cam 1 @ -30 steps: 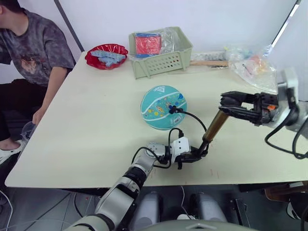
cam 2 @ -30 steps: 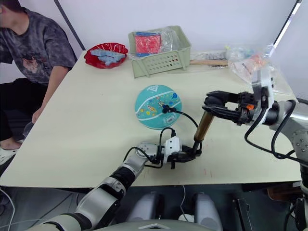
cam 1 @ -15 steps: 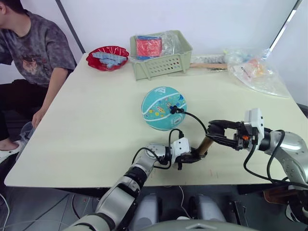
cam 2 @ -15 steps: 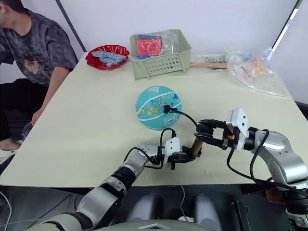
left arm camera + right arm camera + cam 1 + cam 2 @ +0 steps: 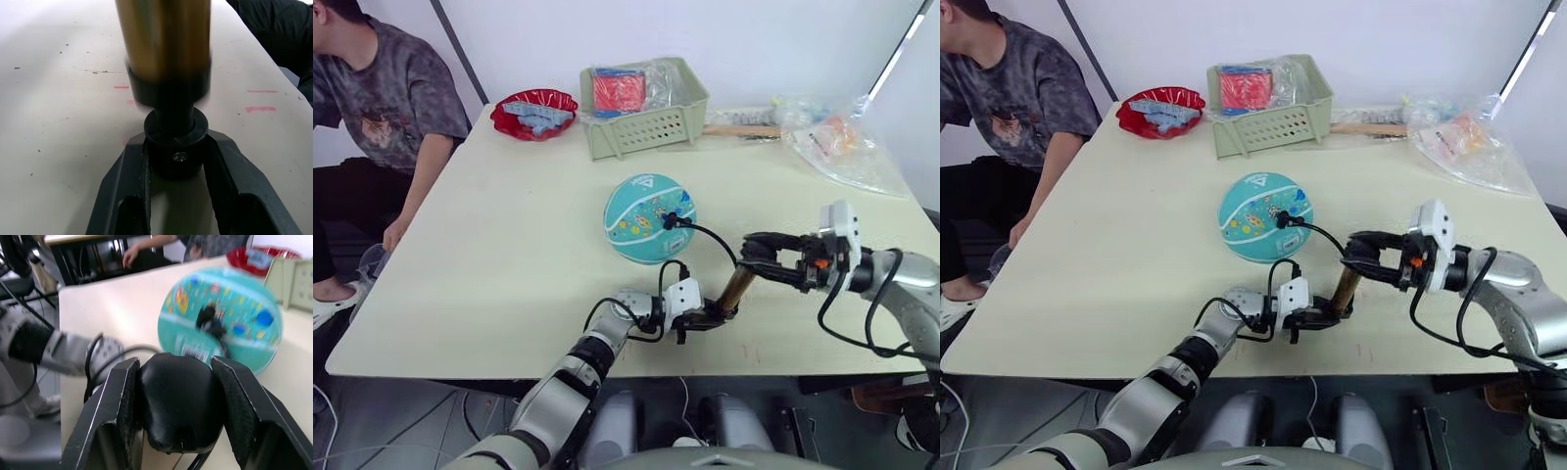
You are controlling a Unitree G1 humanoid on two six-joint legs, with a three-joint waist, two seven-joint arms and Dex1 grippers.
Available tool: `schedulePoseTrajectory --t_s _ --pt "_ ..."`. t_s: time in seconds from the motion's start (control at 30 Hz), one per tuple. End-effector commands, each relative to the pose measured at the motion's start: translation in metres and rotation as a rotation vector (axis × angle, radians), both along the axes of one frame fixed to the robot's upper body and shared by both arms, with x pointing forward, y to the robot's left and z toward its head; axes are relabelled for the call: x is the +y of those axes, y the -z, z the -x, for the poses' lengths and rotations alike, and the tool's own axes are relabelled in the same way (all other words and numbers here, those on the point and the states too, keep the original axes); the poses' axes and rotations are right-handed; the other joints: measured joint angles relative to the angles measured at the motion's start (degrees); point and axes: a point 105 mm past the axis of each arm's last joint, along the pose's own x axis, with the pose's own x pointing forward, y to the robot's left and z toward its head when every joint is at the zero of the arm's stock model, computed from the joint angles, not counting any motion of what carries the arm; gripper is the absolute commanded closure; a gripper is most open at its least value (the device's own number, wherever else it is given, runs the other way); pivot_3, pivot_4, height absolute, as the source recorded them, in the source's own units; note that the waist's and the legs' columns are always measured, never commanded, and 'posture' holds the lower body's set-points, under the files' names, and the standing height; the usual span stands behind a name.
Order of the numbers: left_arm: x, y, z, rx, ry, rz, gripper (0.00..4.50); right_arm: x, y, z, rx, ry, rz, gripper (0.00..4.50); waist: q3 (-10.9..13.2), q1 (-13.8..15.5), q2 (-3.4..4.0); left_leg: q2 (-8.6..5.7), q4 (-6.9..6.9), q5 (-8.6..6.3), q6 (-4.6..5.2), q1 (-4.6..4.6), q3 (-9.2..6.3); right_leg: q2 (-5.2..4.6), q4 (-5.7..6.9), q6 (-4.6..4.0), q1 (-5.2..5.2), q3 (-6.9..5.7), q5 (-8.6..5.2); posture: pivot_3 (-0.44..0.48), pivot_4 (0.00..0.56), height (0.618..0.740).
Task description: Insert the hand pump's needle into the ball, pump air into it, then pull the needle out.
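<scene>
Head views: the ball (image 5: pixel 649 217) sits mid-desk, nearer the near edge than the far one. The black hose (image 5: pixel 710 236) runs from a small black fitting on the ball's right face, where the needle (image 5: pixel 670 221) goes in; the pin itself is too small to make out. The hand pump (image 5: pixel 736 289) stands tilted at the near edge of the desk (image 5: pixel 509 235), just right of the ball but not touching it. My left gripper (image 5: pixel 710 317) is clamped on the pump's lower black end cap, down on the desk surface. My right gripper (image 5: pixel 759 257) is clenched on the black handle at the pump's top.

Clutter along the far edge: a red bowl (image 5: pixel 533 112) toward the far left corner, a green basket (image 5: pixel 644 106) with a red packet in it, a wooden stick (image 5: pixel 742 130) and clear plastic bags (image 5: pixel 842 147) toward the far right corner. All well apart from the ball and pump. A person (image 5: pixel 372 108) sits off the desk's left edge. Nothing lies between my arms and the ball except the hose.

Left wrist view: both fingers (image 5: pixel 129 171) pinch the black base cap (image 5: pixel 175 142); the bronze barrel rises from it. Red marks on the desk around.

Right wrist view: fingers (image 5: pixel 237 404) closed on the rounded black handle (image 5: pixel 178 401). The ball lies beyond it with the fitting plugged in, my left arm off to one side, the red bowl and basket behind.
</scene>
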Motion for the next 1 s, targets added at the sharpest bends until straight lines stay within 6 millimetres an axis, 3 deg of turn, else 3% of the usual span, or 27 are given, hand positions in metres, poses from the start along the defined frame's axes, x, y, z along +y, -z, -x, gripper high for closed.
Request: schedulePoseTrajectory --t_s 0.03,0.33,0.6,0.7,1.0 --pt "0.032 0.049 0.024 0.142 -0.028 -0.155 3.43 -0.022 -0.065 -0.004 -0.18 0.05 -0.048 2.69 0.11 0.0 0.1 0.0 0.0 0.0 0.0 -0.02 0.0 0.0 0.0 0.0 -0.02 0.0 0.0 0.0 0.15 0.738" --pt "0.034 0.054 0.024 0.146 -0.041 -0.168 3.43 -0.031 -0.101 0.002 -0.221 0.042 -0.065 2.69 0.23 -0.01 0.2 0.02 0.0 0.0 0.0 -0.04 0.01 0.03 0.0 0.0 -0.04 0.0 0.0 0.0 0.15 0.738" --pt "0.034 0.058 0.029 0.148 -0.04 -0.16 3.43 -0.036 -0.112 0.004 -0.243 0.054 -0.058 2.69 0.2 -0.03 0.24 0.03 0.0 0.0 0.0 -0.01 0.01 0.05 0.0 0.01 -0.03 0.01 0.0 0.0 0.15 0.738" --pt "0.032 0.051 0.025 0.142 -0.029 -0.145 3.43 -0.033 -0.105 0.003 -0.219 0.047 -0.056 2.69 0.18 -0.05 0.28 0.03 0.0 0.0 0.0 0.01 0.04 0.05 0.01 0.02 -0.03 0.03 0.0 0.0 0.15 0.738" --pt "0.028 0.035 0.014 0.126 -0.014 -0.118 3.43 -0.024 -0.049 -0.003 -0.126 0.071 -0.019 2.69 0.16 -0.1 0.17 0.08 0.0 0.0 0.0 0.01 0.01 0.17 0.0 0.14 -0.02 0.01 -0.08 0.0 0.15 0.738"
